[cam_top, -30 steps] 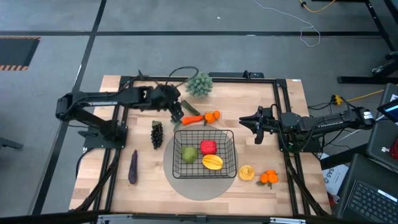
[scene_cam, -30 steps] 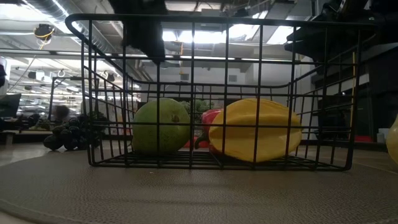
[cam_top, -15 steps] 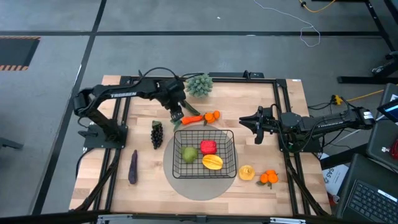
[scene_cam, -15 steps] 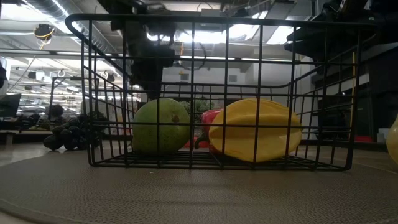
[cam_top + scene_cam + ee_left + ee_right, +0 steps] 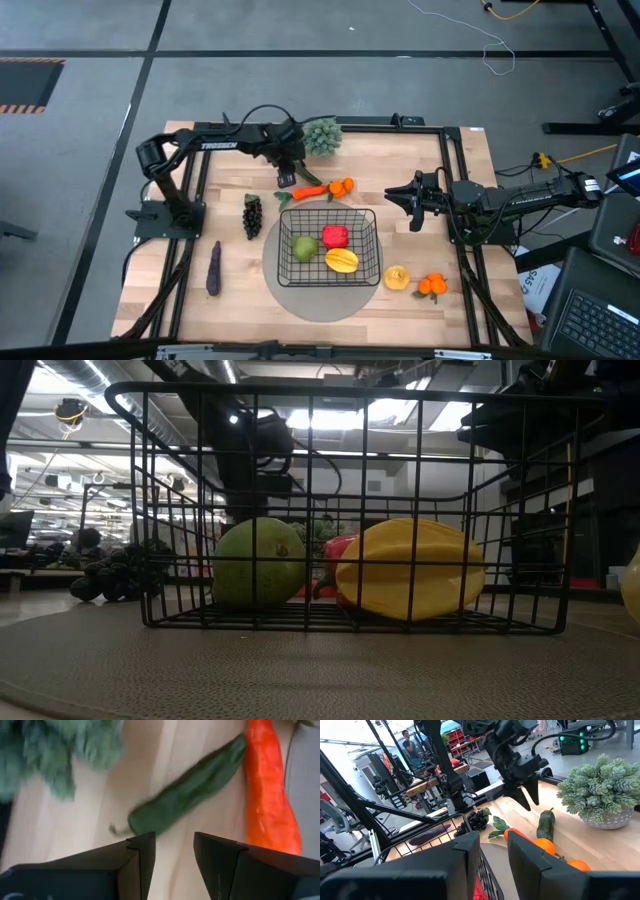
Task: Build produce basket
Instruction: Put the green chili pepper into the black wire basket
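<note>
The black wire basket (image 5: 330, 246) stands on a grey round mat (image 5: 300, 295). Inside it lie a green pear (image 5: 304, 246), a red pepper (image 5: 335, 237) and a yellow fruit (image 5: 342, 261). My left gripper (image 5: 288, 176) is open, pointing down over the stem end of the green cucumber (image 5: 185, 790), which lies on the table beside the carrot (image 5: 267, 795). Oranges sit by the carrot's end. Grapes (image 5: 252, 215), an eggplant (image 5: 213, 268), a lemon (image 5: 397, 277) and oranges (image 5: 432, 285) lie around the basket. My right gripper (image 5: 398, 200) waits open, right of the basket.
A spiky grey-green ball plant (image 5: 320, 135) stands at the far edge, just beyond the cucumber and close to my left gripper. A black frame (image 5: 450, 180) borders the table. Oranges and bare wood lie between the carrot and my right gripper.
My left arm has stretched out, and its gripper has moved down toward the table, ending over the cucumber beside the plant. The produce, the basket and my right arm have stayed where they were.
</note>
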Tool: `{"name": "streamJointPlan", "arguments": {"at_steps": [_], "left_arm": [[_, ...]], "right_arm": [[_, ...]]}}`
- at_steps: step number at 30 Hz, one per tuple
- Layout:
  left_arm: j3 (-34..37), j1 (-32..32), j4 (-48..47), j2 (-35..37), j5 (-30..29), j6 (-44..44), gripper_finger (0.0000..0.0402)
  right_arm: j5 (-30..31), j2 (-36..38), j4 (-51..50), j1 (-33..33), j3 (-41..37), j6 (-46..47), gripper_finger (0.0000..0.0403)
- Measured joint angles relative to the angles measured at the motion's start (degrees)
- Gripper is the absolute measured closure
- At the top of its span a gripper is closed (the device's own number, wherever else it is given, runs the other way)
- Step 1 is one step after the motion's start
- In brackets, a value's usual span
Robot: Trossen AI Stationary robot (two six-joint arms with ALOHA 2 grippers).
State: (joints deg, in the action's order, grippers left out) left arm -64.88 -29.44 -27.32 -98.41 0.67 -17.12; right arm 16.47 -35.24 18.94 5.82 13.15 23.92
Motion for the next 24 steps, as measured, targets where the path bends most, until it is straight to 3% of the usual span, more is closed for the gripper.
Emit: {"name": "streamJointPlan", "arguments": {"at_steps": [11, 24], "left_arm": [[0.0, 3.1, 6.52, -1.7, -5.68, -11.94, 0.0278], [0.04, 4.96, 5.37, -4.89, -6.37, -14.65, 0.0213]], "right_arm": [[-0.02, 0.0, -0.22, 0.0, 0.0, -0.15, 0.0306], [0.0, 0.0, -0.35, -0.02, 0.0, -0.05, 0.0306]]}}
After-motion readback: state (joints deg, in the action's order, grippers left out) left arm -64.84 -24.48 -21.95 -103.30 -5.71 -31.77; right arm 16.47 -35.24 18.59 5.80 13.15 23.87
